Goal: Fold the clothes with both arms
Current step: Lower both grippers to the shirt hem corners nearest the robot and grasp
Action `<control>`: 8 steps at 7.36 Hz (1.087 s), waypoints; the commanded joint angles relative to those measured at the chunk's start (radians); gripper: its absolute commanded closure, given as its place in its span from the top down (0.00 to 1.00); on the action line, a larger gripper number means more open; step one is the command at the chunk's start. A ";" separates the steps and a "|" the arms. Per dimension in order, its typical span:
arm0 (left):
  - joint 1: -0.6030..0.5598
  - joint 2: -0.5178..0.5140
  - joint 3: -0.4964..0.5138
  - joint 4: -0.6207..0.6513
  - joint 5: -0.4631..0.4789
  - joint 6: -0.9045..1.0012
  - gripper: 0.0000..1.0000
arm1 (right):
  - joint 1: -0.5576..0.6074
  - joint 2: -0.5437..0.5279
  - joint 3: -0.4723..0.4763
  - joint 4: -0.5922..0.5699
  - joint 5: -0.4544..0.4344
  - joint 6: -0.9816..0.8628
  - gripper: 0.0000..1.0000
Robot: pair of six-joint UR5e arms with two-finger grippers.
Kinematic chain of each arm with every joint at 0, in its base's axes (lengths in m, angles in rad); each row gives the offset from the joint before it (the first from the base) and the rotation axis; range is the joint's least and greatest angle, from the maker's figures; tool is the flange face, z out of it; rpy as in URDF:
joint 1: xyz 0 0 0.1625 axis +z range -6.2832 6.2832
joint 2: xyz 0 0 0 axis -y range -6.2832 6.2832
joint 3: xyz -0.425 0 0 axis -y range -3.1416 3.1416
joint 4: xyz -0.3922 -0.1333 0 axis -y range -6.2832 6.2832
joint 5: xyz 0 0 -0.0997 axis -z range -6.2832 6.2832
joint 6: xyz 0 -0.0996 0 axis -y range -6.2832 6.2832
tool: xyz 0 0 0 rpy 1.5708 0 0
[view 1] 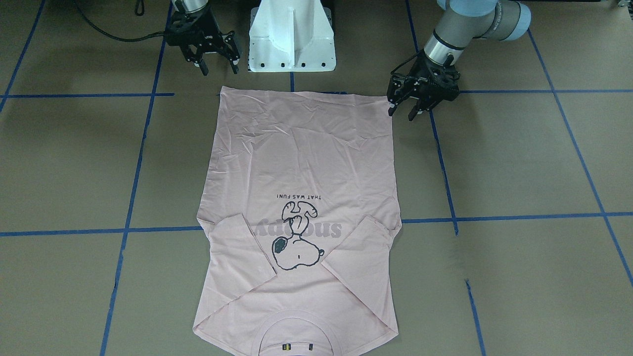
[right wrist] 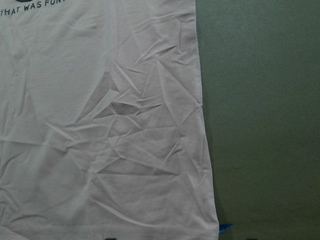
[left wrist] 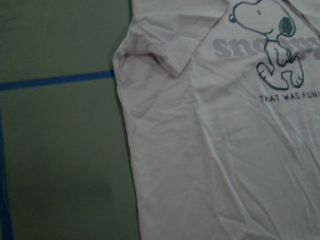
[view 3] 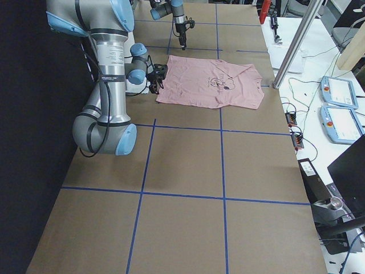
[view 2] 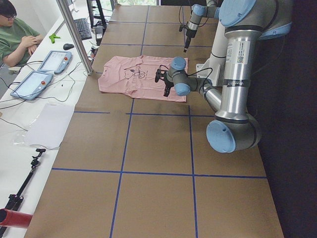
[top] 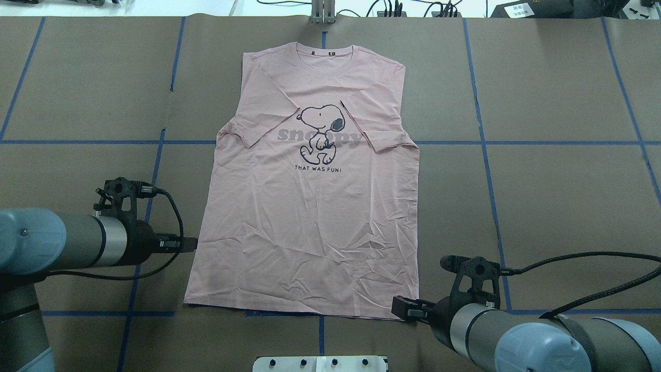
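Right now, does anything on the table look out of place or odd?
Nothing damaged or spilled. The shirt lies flat, print up, sleeves folded inward over the print's edges; its lower part is creased. The left gripper and right gripper are open.

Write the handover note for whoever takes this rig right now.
Pink T-shirt: flat on the table, print up, collar away from the robot.
Left gripper: open, empty, by the side edge near the hem.
Right gripper: open, empty, near the other hem corner.
Done: both sleeves folded in over the chest.
Left: likely the body folds; nothing gripped yet.
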 commanded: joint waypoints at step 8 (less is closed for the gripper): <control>0.183 0.041 0.011 -0.008 0.087 -0.161 0.41 | -0.010 -0.004 -0.004 -0.008 -0.006 0.001 0.91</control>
